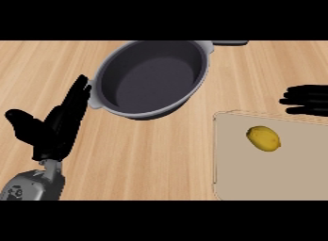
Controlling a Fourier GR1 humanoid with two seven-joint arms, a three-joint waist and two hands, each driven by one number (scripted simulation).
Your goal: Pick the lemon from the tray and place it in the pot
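Yellow lemon lies free on tray, right of pot | right hand above tray's far edge, fingers straight, holding nothing, placed to reach it | left hand left of pot, open, resting | wooden desk

Yellow lemon on tray, pot apart

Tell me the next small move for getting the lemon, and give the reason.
Probably bring the right hand toward the lemon and down over it. The lemon lies untouched on the tray, and that hand, fingers straight, hovers just beyond the tray's far edge, nearer than the left hand.
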